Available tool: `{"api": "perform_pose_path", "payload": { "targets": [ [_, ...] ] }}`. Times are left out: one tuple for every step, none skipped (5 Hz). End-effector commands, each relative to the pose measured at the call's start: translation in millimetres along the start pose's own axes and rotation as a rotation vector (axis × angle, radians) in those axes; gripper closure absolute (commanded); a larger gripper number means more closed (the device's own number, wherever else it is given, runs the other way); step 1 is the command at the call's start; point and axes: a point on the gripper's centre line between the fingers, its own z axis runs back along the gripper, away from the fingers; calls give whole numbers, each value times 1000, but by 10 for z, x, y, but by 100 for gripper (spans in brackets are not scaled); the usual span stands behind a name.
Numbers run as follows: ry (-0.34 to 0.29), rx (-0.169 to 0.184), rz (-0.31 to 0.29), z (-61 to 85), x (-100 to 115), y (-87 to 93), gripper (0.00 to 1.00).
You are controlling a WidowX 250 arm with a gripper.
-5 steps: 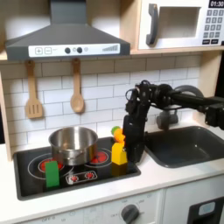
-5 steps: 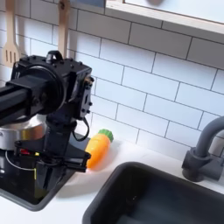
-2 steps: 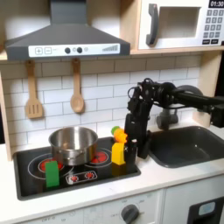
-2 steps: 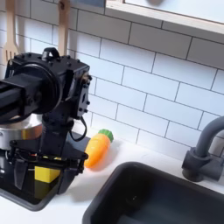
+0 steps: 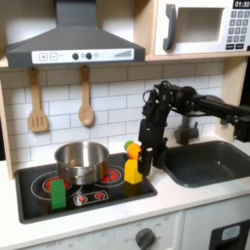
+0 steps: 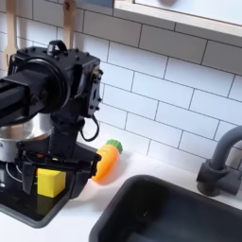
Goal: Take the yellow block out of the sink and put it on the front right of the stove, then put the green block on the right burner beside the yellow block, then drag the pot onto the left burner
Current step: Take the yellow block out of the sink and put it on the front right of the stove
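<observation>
First exterior view: yellow block [image 5: 132,171] stands at the stove's [image 5: 39,200] front right, claw [image 5: 145,159] just beside it, jaws apart. Green block [image 5: 59,192] stands front left, pot [image 5: 81,162] behind.

We see the pot [image 5: 82,162] in polished, mirror-like steel, the stove [image 5: 34,203] in glossy black, the yellow block [image 6: 51,182] and green block [image 5: 59,193] matt (seemingly plastic), and two wooden utensils [image 5: 37,101] on glazed white tiles [image 6: 180,95].
</observation>
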Motion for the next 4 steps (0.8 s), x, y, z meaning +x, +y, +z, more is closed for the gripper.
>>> {"api": "perform_pose_path", "payload": {
  "targets": [
    [3,6,42,-57,210,-65,0],
    [4,6,60,-78,280,-89,0],
    [11,7,75,-93,327,-104,0],
    [2,7,89,-61,348,-54,0]
  ]
}}
